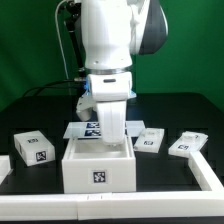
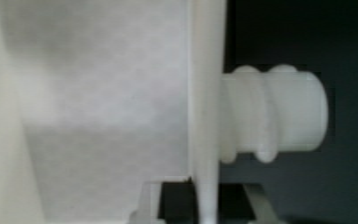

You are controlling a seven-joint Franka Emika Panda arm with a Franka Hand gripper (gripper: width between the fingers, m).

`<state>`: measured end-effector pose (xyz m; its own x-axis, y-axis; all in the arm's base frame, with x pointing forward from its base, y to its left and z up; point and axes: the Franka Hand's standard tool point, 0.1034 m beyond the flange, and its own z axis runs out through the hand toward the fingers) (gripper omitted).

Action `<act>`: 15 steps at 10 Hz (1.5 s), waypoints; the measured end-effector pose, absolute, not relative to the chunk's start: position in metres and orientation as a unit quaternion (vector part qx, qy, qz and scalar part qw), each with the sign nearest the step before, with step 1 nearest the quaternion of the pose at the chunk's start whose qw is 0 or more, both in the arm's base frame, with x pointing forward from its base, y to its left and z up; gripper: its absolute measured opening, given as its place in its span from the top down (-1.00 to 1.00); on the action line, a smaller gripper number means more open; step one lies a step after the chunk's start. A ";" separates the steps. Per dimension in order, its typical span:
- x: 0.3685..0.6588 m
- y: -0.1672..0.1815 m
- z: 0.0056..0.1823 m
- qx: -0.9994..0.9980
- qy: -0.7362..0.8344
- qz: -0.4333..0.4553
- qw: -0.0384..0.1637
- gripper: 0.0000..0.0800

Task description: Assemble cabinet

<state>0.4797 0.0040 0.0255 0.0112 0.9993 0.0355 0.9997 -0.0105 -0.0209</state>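
Hidden/unclear first: in the ext. view the fingers drop into the open top of the cabinet box at lower centre. Their tips are lost behind its front wall, so can't tell if they're spread, pressed together or pinching anything.

The wrist view doesn't settle it, being v. blurred. It's mostly a pale white surface w/ a thin white edge running across it. A ribbed, rounded white knob sits just beside that edge against a dark bg. Can't say which part any of these is.

The marker board, mid-frame, is partly covered by the arm. A white piece at the far left is cut off by the frame edge, and the arm's upper links are cut off at the top.

Pose: the arm fills upper centre, w/ the wrist pointing straight down over the rear half of the box.

Task things: the box stands upright on the dark worktop, open side up, w/ a b/w tag on its front face.
- A tagged block lies at left centre, near the box but not touching.
- A small tagged block lies just beside the box's rear right corner.
- Another tagged piece lies further right.

A white rail runs along the lower edge and up the lower right.
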 end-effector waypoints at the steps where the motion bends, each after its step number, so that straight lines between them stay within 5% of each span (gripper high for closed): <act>1: 0.484 0.013 0.025 -0.711 -0.702 -0.007 0.021 0.91; 8: 0.531 0.085 0.026 -0.734 -0.679 -0.031 0.018 0.91; 14: 0.532 0.103 0.026 -0.725 -0.688 -0.029 0.025 0.91; 15: 0.532 0.100 0.025 -0.727 -0.686 -0.029 0.025 0.72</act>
